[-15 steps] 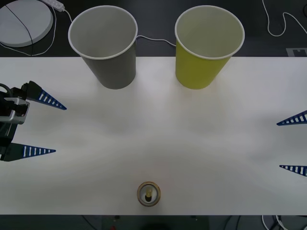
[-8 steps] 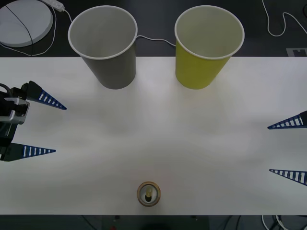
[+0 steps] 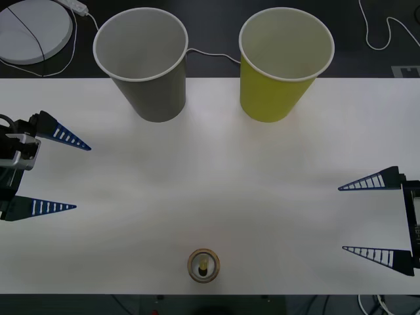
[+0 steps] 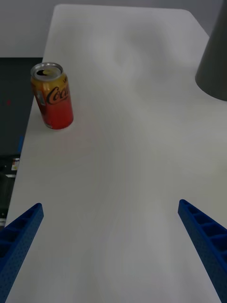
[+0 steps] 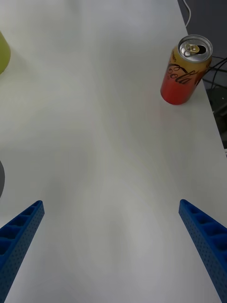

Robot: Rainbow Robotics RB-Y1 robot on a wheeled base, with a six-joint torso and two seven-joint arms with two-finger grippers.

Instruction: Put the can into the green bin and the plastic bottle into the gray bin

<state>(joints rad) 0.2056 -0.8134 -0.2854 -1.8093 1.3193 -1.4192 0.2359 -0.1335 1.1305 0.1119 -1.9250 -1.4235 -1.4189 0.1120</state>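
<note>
The can (image 3: 204,265) stands upright near the table's front edge, orange-yellow with an opened top; it also shows as the can (image 4: 52,95) and the can (image 5: 186,69) in the wrist views. At the back stand the gray bin (image 3: 142,62) on the left and the green bin (image 3: 285,62) to its right. My right gripper (image 3: 357,218) is open at the right side of the table, well right of the can. At the left edge my left gripper (image 3: 65,175) is open with nothing between its fingers. The plastic bottle is out of view.
A white round disc (image 3: 31,29) and white cables (image 3: 384,36) lie on the dark floor behind the white table (image 3: 216,177). A gray bin's side (image 4: 215,61) shows in the right wrist view, and the green bin's edge (image 5: 3,52) in the left wrist view.
My right gripper has moved leftward into the table area and a little toward the front edge. The left gripper, the can and both bins have stayed put.
</note>
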